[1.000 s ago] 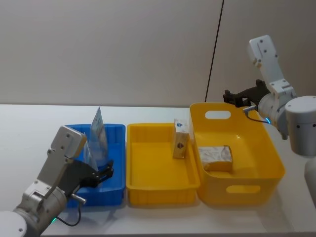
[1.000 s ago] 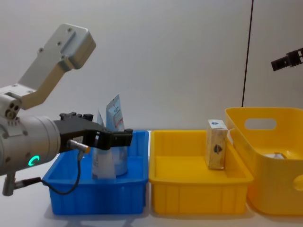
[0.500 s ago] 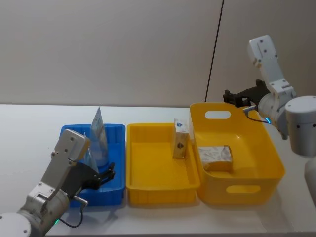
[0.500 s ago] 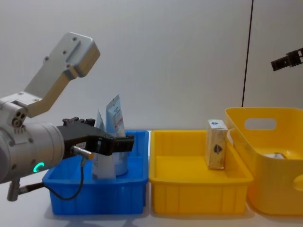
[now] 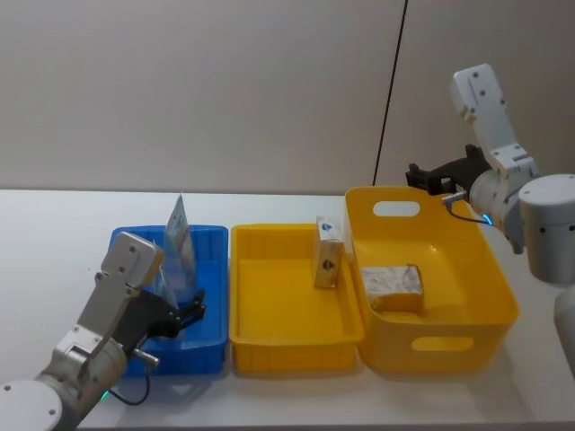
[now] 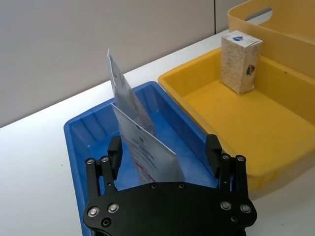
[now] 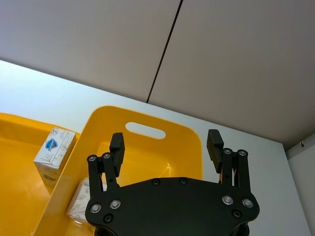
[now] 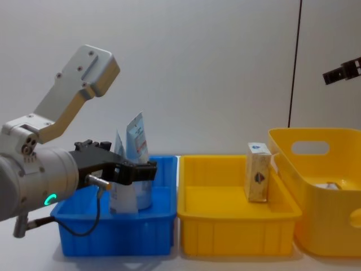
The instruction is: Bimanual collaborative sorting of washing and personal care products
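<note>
The white counter runs beneath both arms. The large yellow tub sits below and just ahead of the right pincer, which hangs raised short of the tub's far rim, fingers spread with nothing between them. The yellow tray lies off the left pincer's right side, and the blue tray lies directly under it. The left pincer sits low over the near end of the blue tray, fingers spread wide. The nearer tube stands crimped end up between those fingers, with a gap on each side. The taller tube stands just beyond it, farther from the left pincer. One beige carton stands upright in the yellow tray against the wall next to the tub, well to the left pincer's right. A second carton lies flat in the tub, below the right pincer.
</note>
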Controlling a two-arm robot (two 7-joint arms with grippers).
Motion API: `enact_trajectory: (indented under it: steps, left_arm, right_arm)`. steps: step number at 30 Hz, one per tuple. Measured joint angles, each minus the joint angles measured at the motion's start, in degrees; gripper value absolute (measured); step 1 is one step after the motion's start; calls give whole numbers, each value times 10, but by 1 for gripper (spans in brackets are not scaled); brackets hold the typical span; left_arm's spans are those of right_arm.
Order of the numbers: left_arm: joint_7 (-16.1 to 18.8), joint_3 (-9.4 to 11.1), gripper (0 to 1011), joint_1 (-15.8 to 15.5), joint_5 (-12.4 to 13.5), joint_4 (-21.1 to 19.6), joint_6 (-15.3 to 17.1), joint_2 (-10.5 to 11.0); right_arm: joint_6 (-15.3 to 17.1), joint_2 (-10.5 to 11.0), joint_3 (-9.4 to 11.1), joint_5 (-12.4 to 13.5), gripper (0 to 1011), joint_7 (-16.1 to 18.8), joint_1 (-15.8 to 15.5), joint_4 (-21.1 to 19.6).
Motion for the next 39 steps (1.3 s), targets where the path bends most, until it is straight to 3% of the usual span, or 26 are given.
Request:
enact_trajectory:
  steps: [14,30,39]
  left_arm:
    - [5,-5,1001,-16,10,36,-2,-15]
    - [-2,-10,997,-20,9,50,0,-25]
    - [-3,-11,764,-21,8,52,1,-27]
  right_arm:
    - [0,0,0,0,1004,0,0,0]
    - [0,0,0,0,1004,0,0,0]
    - [0,0,0,0,1004,0,0,0]
